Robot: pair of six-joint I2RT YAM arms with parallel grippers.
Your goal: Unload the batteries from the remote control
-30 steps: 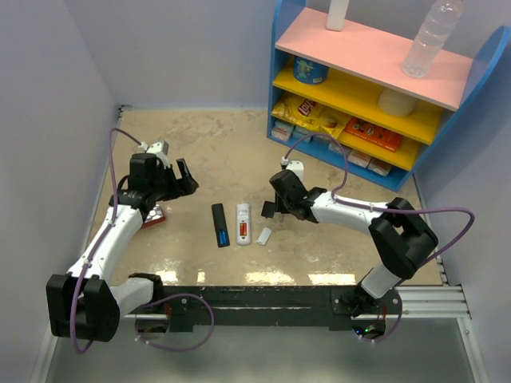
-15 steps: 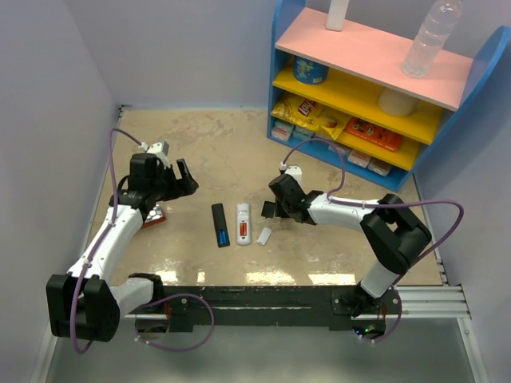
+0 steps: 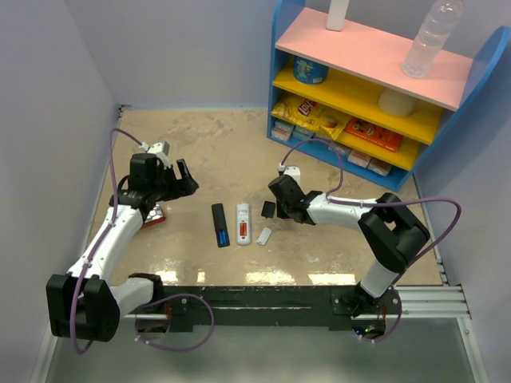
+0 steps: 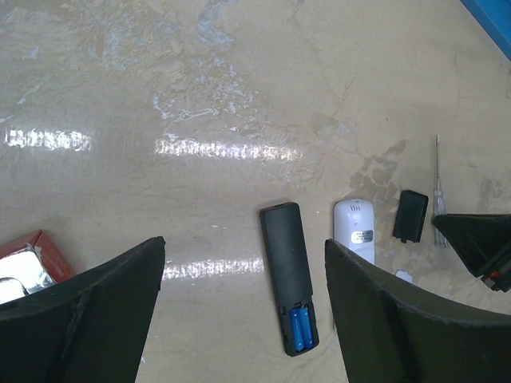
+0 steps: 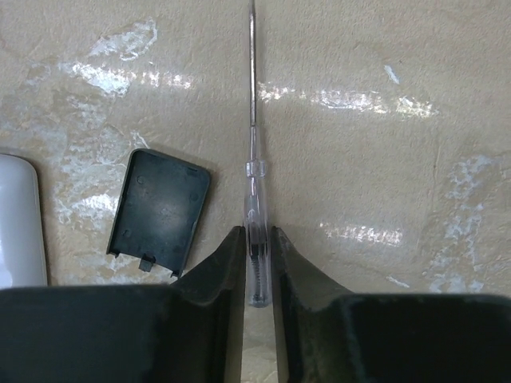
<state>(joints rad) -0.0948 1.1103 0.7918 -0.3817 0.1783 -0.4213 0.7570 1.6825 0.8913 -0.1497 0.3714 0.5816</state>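
Change: the right gripper (image 5: pixel 255 239) has lowered to the screwdriver and its jaws have narrowed; the left arm hasn't budged.
Right side: jaws pinched onto a thin clear-handled metal screwdriver (image 5: pixel 255 199), its shaft pointing away across the table.
Left side: the left gripper (image 4: pixel 243 247) hangs spread wide, holding nothing.
Blue pair: two slim blue batteries (image 4: pixel 301 329) sit side by side in the open bay of the long black plastic remote (image 4: pixel 285 247), well apart from the screwdriver.
Red pair: orange-red batteries (image 3: pixel 243 232) sit in the white plastic remote (image 3: pixel 243 215), which is nearer the screwdriver and untouched.
Nearby: a small flat black cover plate (image 5: pixel 160 209) lies just beside the handle (loose on the table).
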